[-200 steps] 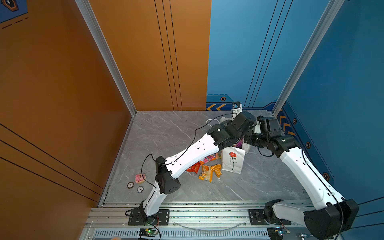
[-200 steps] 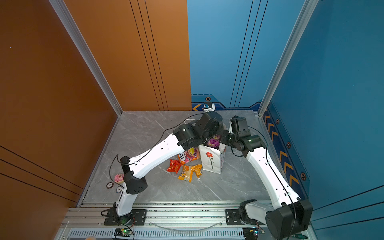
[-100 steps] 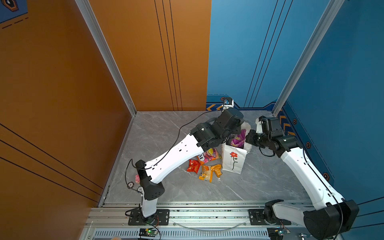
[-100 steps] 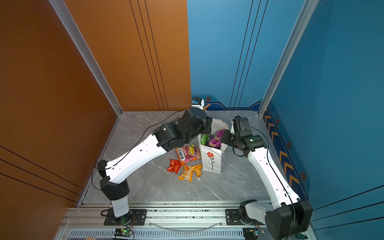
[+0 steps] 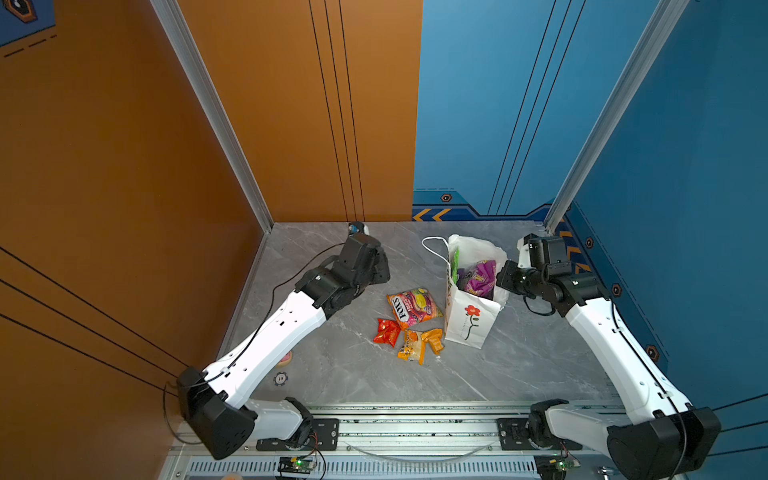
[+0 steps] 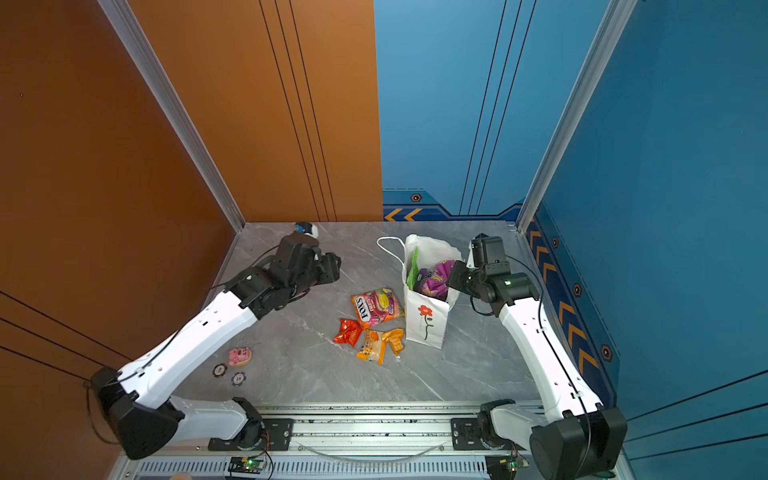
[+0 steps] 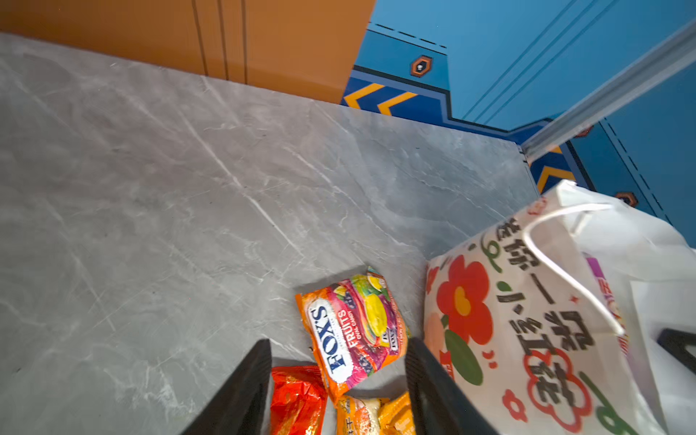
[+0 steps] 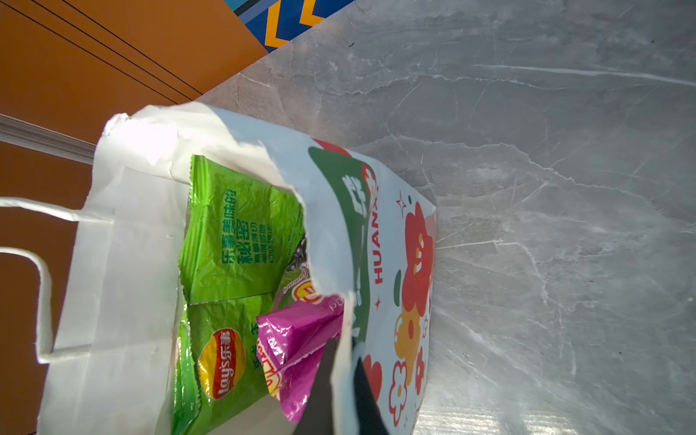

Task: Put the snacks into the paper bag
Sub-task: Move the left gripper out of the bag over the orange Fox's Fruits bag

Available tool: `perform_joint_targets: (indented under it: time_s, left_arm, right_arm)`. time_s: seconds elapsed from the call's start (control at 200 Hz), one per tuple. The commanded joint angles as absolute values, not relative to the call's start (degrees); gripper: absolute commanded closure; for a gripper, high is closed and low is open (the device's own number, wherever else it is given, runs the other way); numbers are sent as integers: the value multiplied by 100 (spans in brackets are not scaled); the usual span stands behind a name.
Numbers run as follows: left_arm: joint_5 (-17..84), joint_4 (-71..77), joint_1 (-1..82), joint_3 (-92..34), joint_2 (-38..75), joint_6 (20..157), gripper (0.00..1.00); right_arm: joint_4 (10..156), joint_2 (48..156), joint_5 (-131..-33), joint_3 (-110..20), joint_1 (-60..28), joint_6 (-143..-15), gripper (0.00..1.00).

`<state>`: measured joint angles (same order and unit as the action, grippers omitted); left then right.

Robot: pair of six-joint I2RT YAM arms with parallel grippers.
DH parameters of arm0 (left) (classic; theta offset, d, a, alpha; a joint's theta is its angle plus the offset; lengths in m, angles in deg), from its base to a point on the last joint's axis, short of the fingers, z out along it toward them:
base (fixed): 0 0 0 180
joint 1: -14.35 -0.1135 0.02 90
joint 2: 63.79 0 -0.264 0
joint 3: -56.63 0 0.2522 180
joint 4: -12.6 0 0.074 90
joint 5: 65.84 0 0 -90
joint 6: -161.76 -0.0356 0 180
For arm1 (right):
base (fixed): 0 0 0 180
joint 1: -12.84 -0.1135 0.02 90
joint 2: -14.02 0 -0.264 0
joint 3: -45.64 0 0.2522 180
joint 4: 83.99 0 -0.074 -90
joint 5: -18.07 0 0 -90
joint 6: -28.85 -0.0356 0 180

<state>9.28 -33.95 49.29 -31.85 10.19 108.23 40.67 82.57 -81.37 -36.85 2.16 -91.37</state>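
The right hand (image 8: 342, 363) is clenched on the torn rim of the paper bag (image 8: 124, 263), one finger inside and one outside; the wrist view's edge cuts off both fingers. In both top views this hand (image 5: 505, 276) sits at the bag's rim on the side facing the right arm, and its fingertips are hidden by the paper.

Inside the bag lie green packets (image 8: 241, 226) and a purple packet (image 8: 297, 339). Their lower parts are sunk out of sight, and I cannot tell what lies under them.

The left hand (image 7: 339, 341) is released, with its two dark fingers apart and nothing between them. In a top view it (image 5: 376, 266) hangs over bare bench (image 5: 353, 374), well apart from the bag (image 5: 469, 324), and the wrist body hides its fingers.

The bag stands upright with its flower face toward the camera. A cord handle (image 5: 434, 247) droops over the rim on its left.

Just beside the bag lies the FOX'S packet (image 5: 413, 307). Nearer the camera are a red-orange packet (image 5: 387, 331) and the orange-yellow packets (image 5: 419, 343). The left wrist view crops these two at its edge.

The left forearm almost covers a pink toy (image 6: 240, 356) in a top view. Two poker chips (image 6: 238, 378) lie beside it.
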Motion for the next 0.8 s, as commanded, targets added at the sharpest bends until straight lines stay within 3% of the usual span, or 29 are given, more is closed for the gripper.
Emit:
perform_joint_targets:
  time_s: [0.0, 0.29, 0.796]
  left_arm:
    - [1667, -3065, 4545, -2657, 669, 11155, 38]
    - [3128, -2347, 3776, -1655, 893, 11623, 31]
    - [3586, -1949, 4241, -1575, 2477, 11934, 31]
  right_arm:
    - [4143, 8132, -8222, -3879, 266, -8997, 93]
    - [4254, 8108, -8209, -3669, 260, -9122, 93]
    - [4217, 8020, -8185, -3487, 248, -9139, 93]
